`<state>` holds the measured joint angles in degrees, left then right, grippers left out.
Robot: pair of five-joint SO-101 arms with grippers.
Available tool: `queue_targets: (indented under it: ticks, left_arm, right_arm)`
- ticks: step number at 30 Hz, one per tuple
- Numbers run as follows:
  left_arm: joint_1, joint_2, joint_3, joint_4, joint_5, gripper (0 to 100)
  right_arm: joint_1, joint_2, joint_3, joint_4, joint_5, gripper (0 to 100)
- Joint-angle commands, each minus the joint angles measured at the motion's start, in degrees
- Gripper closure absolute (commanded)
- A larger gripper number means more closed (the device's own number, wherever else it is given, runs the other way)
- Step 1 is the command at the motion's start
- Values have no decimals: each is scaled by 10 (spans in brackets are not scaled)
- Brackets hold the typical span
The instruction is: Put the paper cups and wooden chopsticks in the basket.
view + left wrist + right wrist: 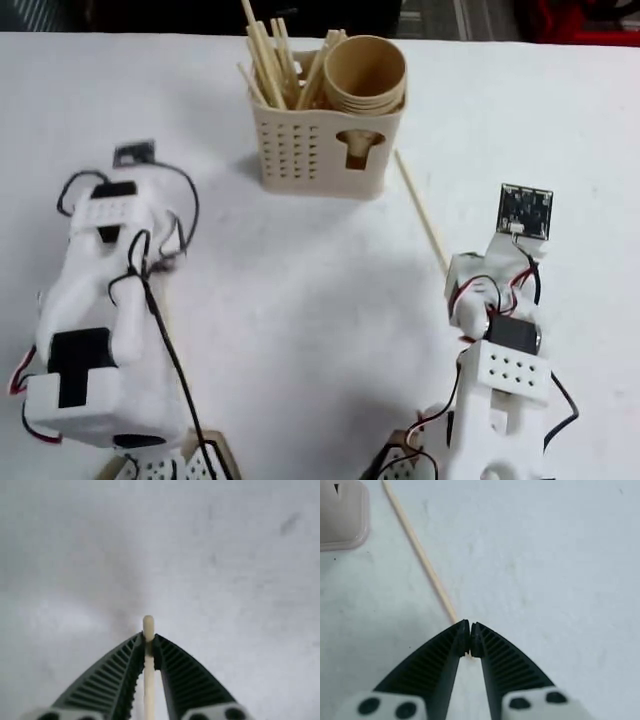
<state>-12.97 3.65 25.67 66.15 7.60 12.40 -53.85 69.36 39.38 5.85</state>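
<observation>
Basket (318, 160) stood toward the desk's (300, 300) far side, w/ nested cups (365, 75) in its right part & a bunch of sticks (270, 65) upright in its left part. L gripper (148, 640), on the arm front-left of basket, had its fingers clamped on 1 chopstick (148, 625), rounded tip poking just past the fingertips, over bare desk. 2nd chopstick (420, 210) lay flat on desk, starting just beside basket's right front corner & slanting off to front-right. R gripper (469, 632) sat at the end farthest from basket, fingers pinched together on it.
</observation>
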Motion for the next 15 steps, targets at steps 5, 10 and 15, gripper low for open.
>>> queue_targets:
  ticks: [5, 10, 15]
  left_arm:
    - [9, -3, -134, -3, 28, 976]
    - [25, -4, -245, 65, 28, 976]
    - [68, -6, -370, 137, 28, 976]
  right_arm:
    - [-2, -5, -3, -8, 7, 978]
    - [-2, -5, -3, -9, 7, 978]
    - [-2, -5, -3, -10, 7, 978]
